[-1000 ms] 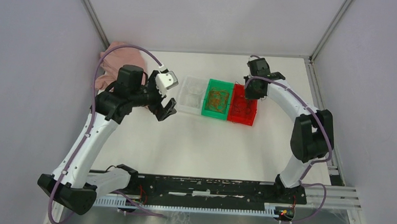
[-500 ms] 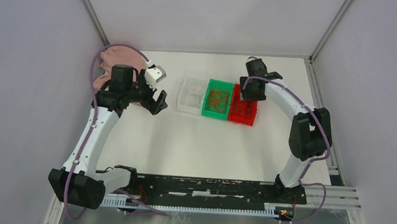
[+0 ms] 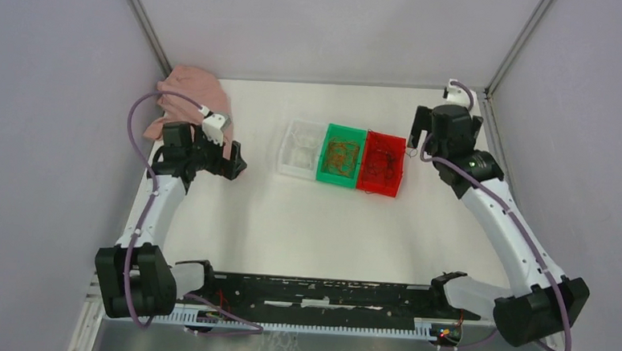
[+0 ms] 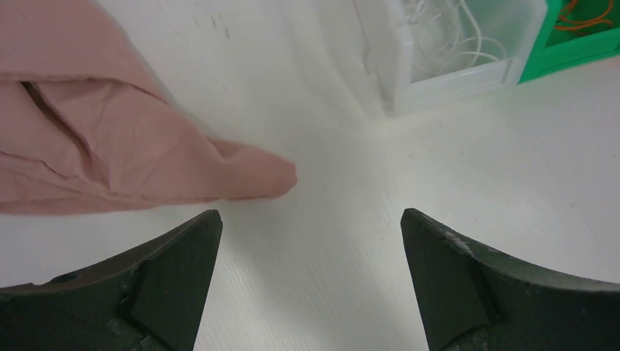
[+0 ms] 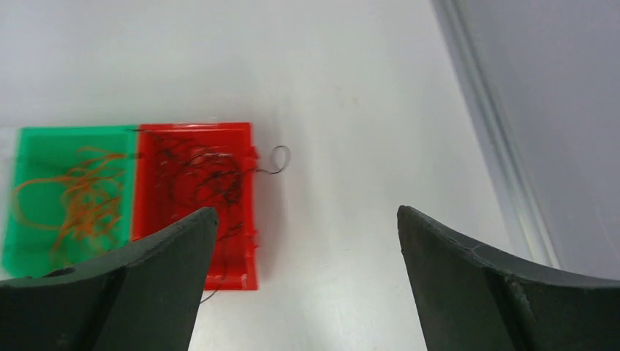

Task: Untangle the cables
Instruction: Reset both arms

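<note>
The cables lie sorted in three bins set side by side at the table's middle. Whitish wires (image 4: 446, 36) fill the clear bin (image 3: 299, 149). Orange wires (image 5: 80, 197) curl in the green bin (image 3: 341, 154). Black wires (image 5: 201, 175) sit in the red bin (image 3: 381, 163), with one black loop (image 5: 278, 157) hanging over its right wall. My left gripper (image 4: 311, 213) is open above bare table, left of the clear bin and beside the cloth. To the right of the red bin my right gripper (image 5: 306, 210) is open, holding nothing.
A crumpled pink cloth (image 3: 191, 93) lies at the back left corner, its tip (image 4: 270, 175) just ahead of my left fingers. A metal frame rail (image 5: 497, 146) runs along the table's right edge. The black base rail (image 3: 326, 293) spans the near edge.
My right gripper has opened over the red bin and pulled back to the right of it. My left arm has drawn back leftwards toward the cloth, still open.
</note>
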Controlling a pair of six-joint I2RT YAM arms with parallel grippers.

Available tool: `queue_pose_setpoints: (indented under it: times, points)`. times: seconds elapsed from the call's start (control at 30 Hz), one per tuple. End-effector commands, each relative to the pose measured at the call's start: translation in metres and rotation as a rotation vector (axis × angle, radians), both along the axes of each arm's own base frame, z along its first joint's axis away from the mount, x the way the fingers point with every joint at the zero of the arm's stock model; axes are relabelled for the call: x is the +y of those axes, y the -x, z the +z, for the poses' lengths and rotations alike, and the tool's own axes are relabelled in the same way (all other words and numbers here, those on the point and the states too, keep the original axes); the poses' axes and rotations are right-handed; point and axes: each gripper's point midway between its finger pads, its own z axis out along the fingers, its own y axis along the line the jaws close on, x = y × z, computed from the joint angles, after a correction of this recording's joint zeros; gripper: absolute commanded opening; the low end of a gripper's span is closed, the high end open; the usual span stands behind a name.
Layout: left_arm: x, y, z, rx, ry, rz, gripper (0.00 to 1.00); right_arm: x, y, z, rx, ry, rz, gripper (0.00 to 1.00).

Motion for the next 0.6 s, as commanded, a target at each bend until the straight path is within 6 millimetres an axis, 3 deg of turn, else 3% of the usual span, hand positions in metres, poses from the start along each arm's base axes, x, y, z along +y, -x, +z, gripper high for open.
queue_pose_setpoints:
  times: [0.0,0.07,0.13,0.3,0.57]
  points:
    - [0.014,-0.025,-0.006,-0.144,0.058,0.122,0.99,-0.060,0.017,-0.027,-0.080,0.148,-0.290,0.99]
    - [0.017,-0.030,-0.014,-0.192,0.087,0.161,0.99,-0.080,0.028,-0.042,-0.123,0.210,-0.368,0.99]
    - [0.016,-0.035,-0.021,-0.242,0.123,0.180,0.99,-0.097,0.042,-0.069,-0.125,0.252,-0.437,0.99]
    - [0.022,-0.044,-0.042,-0.331,0.163,0.243,0.99,-0.126,0.056,-0.107,-0.180,0.200,-0.592,0.99]
    - [0.025,-0.037,-0.059,-0.468,0.173,0.262,0.99,-0.131,0.035,-0.154,-0.181,0.190,-0.579,0.99]
